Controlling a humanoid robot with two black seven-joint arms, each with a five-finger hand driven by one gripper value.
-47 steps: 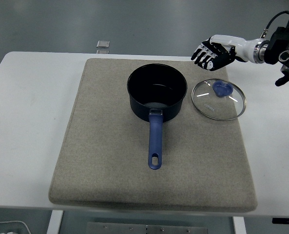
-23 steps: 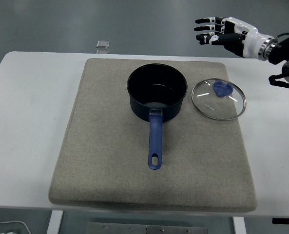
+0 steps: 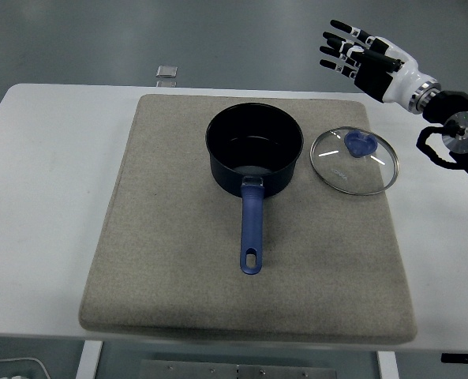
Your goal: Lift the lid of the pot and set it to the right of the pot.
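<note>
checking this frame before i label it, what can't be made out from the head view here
- Left arm: not in the head view at all.
- Right arm behind the right hand: cut off by the picture's right edge.
- Small object on the table beyond the mat, at: too small to identify.
- Marking on the glass lid: too small to read.
- Pot bottom: glare makes it unclear whether anything is inside.

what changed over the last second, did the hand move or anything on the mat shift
The right hand rose from just above the glass lid and drew back toward the right edge, its fingers opening wider and empty throughout. Nothing was grasped or released. The lid stayed flat on the mat to the right of the pot, which did not move either.
</note>
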